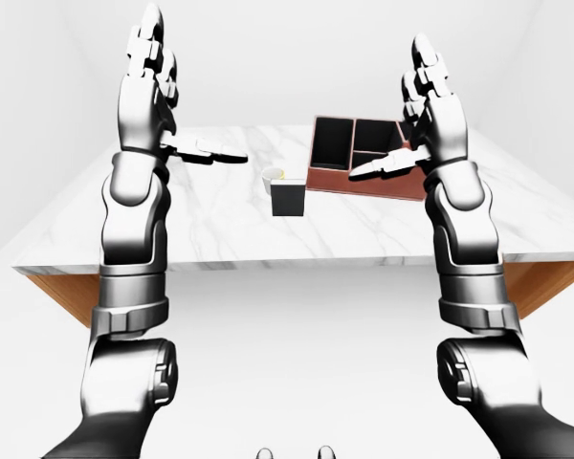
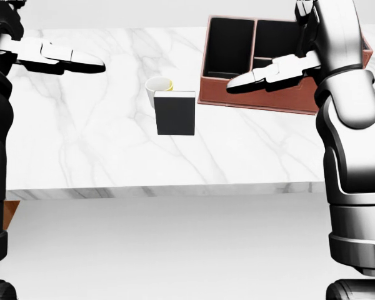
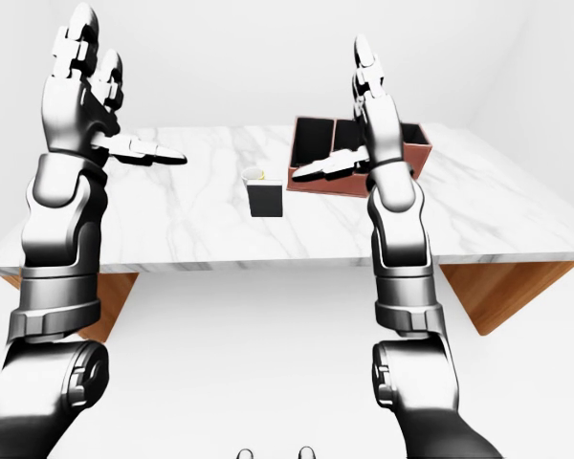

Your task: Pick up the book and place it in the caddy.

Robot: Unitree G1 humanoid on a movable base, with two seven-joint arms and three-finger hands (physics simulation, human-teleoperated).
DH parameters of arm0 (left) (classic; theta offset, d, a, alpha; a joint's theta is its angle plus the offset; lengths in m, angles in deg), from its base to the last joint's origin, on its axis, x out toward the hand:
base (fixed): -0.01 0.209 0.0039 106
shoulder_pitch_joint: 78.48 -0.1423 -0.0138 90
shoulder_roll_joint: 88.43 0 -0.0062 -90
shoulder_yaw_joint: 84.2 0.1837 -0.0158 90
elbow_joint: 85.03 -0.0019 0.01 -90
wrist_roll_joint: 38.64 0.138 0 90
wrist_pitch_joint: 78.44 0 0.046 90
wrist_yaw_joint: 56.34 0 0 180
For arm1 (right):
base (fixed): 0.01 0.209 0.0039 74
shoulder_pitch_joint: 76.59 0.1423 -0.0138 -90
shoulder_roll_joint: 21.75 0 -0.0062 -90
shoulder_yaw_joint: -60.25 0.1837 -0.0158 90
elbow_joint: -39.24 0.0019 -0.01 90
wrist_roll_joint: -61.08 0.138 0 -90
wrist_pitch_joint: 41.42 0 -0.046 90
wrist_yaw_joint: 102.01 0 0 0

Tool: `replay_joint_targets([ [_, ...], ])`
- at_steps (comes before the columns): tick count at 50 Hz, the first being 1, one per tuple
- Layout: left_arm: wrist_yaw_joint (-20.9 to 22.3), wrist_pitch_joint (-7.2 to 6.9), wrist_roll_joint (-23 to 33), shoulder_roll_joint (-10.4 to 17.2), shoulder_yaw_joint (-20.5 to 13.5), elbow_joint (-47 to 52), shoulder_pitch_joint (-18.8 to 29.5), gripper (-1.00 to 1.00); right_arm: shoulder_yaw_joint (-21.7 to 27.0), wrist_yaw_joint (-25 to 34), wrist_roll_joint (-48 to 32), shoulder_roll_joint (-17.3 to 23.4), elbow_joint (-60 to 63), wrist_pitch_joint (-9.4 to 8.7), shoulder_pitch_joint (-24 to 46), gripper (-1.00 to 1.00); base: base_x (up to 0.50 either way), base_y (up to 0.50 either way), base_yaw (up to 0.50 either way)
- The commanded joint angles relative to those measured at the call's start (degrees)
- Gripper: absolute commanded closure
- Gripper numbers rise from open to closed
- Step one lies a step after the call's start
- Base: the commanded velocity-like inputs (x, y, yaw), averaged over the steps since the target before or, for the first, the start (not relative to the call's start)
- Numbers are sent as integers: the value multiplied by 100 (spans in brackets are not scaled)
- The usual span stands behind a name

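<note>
- The left hand (image 1: pixel 151 72) is raised with its fingers spread wide, holding nothing, one finger pointing sideways above the tabletop (image 2: pixel 100 125).
- The right hand (image 1: pixel 429 91) is raised too, fingers splayed and empty, one finger reaching out over the near wall of the caddy (image 2: pixel 262 94).
- The book (image 2: pixel 175 113) stands upright on the tabletop between the two hands, lower than both and well apart from each.
- A white cup (image 2: pixel 158 89) stands just beside the book, on the side away from the robot; its inside rim shows yellow.
- The brown caddy lies beneath the right hand; its dark compartments show nothing inside.
</note>
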Motion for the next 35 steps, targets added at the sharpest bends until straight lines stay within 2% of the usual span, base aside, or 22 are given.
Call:
replay_joint_targets([
  [1,-37,0,-108,243,-20,-1041,993,-100,-31,100,45,108,-972,0,642,-100,0,0,0],
  [2,-11,0,-106,259,21,-972,1017,-100,-12,99,53,168,-988,0,852,-100,0,0,0],
  [10,182,0,49,284,101,-633,986,-100,-87,47,-65,152,-1197,0,849,-100,0,0,0],
  [14,63,0,58,217,40,-583,953,-100,-86,20,-94,84,-893,0,758,-100,0,0,0],
  [27,-49,0,71,171,47,-389,818,-100,-41,65,-140,84,-871,0,637,-100,6,49,0],
  [35,-57,0,115,97,99,-397,764,-100,-31,44,-80,98,-989,0,616,-100,2,1,0],
])
